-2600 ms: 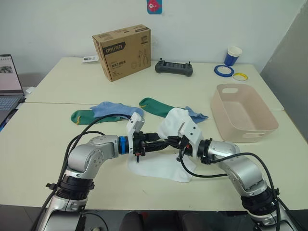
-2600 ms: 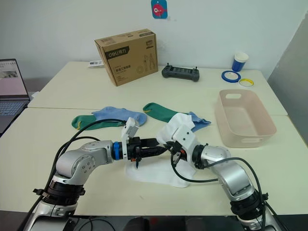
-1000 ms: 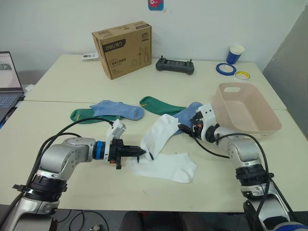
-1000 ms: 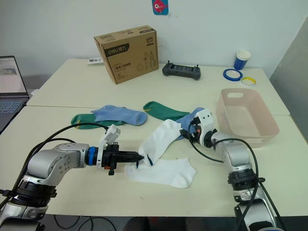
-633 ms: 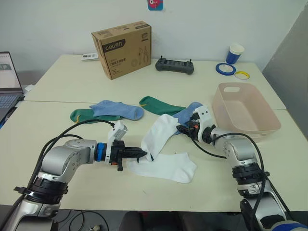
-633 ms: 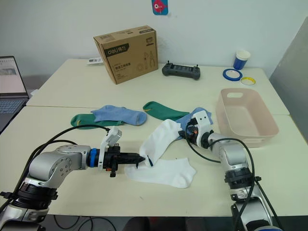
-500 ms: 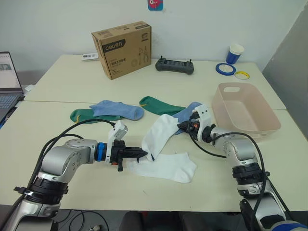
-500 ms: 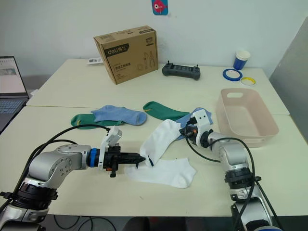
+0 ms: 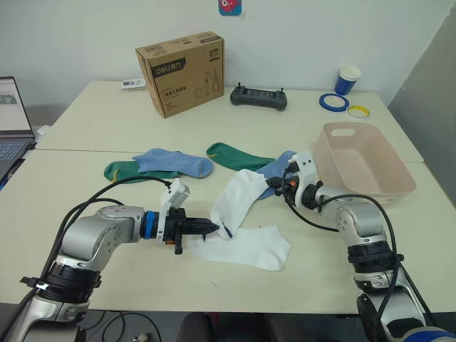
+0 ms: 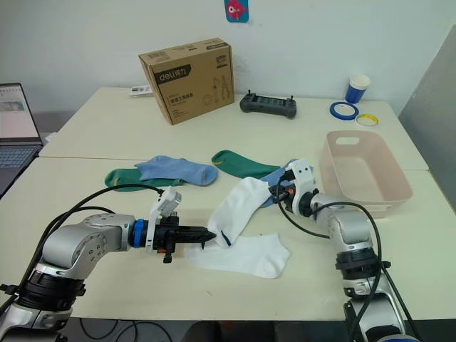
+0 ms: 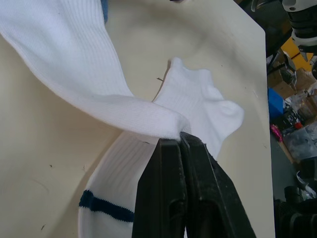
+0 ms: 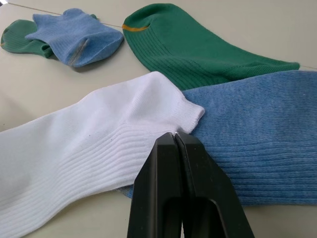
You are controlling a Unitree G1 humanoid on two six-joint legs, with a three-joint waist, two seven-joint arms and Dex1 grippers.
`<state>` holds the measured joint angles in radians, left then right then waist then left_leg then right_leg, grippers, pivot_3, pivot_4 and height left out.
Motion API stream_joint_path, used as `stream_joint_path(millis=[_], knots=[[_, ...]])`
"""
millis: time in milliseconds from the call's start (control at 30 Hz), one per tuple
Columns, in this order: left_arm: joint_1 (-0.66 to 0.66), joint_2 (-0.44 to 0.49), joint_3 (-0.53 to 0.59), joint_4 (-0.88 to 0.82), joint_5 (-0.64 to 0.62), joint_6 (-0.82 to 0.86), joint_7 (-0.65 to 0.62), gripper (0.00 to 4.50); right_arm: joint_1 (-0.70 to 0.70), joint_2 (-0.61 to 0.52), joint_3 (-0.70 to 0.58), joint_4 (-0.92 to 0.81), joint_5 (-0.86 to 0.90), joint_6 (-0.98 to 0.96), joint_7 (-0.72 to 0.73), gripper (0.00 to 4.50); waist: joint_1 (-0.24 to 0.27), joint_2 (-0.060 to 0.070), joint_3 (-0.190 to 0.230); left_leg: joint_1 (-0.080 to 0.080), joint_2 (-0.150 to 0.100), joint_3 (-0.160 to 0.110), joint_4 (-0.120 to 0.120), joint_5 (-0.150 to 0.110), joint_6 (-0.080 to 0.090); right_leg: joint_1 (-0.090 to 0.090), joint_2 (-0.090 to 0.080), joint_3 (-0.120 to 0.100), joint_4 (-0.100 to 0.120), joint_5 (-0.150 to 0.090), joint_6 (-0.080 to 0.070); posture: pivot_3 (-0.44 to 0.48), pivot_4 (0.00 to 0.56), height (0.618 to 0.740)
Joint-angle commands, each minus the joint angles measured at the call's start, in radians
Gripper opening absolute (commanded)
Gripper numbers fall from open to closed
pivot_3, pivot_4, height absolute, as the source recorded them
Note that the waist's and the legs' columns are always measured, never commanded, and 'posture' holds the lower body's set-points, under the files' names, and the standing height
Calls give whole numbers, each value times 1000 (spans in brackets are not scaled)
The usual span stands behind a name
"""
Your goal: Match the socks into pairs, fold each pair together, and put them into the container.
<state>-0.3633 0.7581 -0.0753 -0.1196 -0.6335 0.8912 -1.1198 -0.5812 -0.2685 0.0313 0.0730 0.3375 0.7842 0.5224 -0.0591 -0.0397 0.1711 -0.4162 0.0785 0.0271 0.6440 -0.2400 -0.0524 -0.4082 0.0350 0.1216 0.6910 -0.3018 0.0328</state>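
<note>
A white sock [image 9: 236, 198] stretches between my two grippers. My left gripper [image 9: 211, 227] is shut on its near end, and my right gripper [image 9: 271, 187] is shut on its far end [image 12: 148, 106]. A second white sock [image 9: 249, 246] lies flat on the table below it, with a dark blue stripe [image 11: 105, 208] at its cuff. One light blue sock [image 9: 174, 162] rests over a green sock [image 9: 120, 171] at the left. Another blue sock [image 9: 279, 164] and another green sock [image 9: 235, 155] lie by my right gripper. The pink container [image 9: 388, 187] stands at the right, with nothing in it.
A brown cardboard box [image 9: 180, 71], a black controller [image 9: 258, 98], a blue cup [image 9: 346, 80] and two tape rolls [image 9: 333, 102] sit along the far side of the table. A laptop [image 9: 13, 114] is at the left edge.
Since 2.6 s ago my grippers have drawn apart, pulling the white sock out long between them. Over the last second my right gripper has shifted slightly right.
</note>
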Motion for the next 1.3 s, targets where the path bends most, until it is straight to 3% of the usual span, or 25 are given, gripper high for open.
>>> stream_joint_path(millis=[33,300,633,733,833,1067,1200,1300], knots=[[1,-13,13,-51,-31,15,6,0,-19,-8,-25,-52,22,-2,4,65,0,0,0,0,0,0,0,0,0,0,0,0,0,0,0,0,150,740],[41,-52,-1,-189,-165,149,22,0,-72,24,-1,-32,25,-10,27,65,-3,0,0,0,0,0,0,0,0,0,0,0,2,0,0,0,150,740],[100,-45,-84,-235,-116,105,42,0,13,5,68,-101,29,42,91,65,0,0,0,0,0,-1,1,0,0,0,0,-1,4,0,0,0,150,740],[116,-9,-111,-240,-93,76,7,582,45,4,74,-124,29,44,84,0,-1,0,0,1,0,-2,1,0,0,0,0,-1,4,0,0,0,150,740],[120,29,-109,-237,-84,50,-31,1461,65,-1,83,-158,32,42,90,0,-1,0,0,1,0,-1,1,0,0,0,0,-1,4,0,0,0,150,740],[28,136,-72,-147,-64,-18,-159,3738,104,-39,28,-291,90,96,91,2405,4,0,0,1,0,-1,1,0,0,0,1,-1,4,-1,2,0,150,740],[-87,138,-58,-14,-37,-77,-215,3755,158,-92,-11,-408,159,168,101,3778,7,1,0,0,0,-1,1,0,0,0,1,-1,4,-3,4,0,150,740],[-236,52,-70,181,32,-142,-189,3755,234,-144,-21,-517,227,232,123,3778,17,1,0,0,-1,-2,1,0,0,0,0,-2,4,-3,4,0,150,740]])
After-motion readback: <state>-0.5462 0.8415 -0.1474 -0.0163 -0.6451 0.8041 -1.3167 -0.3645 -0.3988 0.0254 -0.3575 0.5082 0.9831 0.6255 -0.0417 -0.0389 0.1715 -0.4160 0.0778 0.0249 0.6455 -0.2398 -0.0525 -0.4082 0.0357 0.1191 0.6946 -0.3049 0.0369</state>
